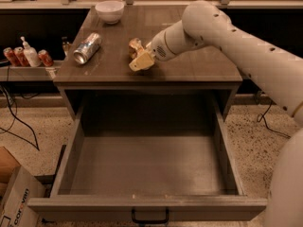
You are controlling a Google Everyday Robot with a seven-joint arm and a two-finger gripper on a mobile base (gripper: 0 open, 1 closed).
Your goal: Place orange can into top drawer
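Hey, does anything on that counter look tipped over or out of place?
Yes: the silver can lies on its side near the left edge of the counter. The gripper is at the orange can mid-counter; the white bowl sits upright, and the top drawer is open.

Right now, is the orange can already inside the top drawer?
No, the orange can is at the gripper above the tabletop, and the open top drawer is bare.

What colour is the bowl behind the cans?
White bowl, camera view; end effector sits at the orange can.
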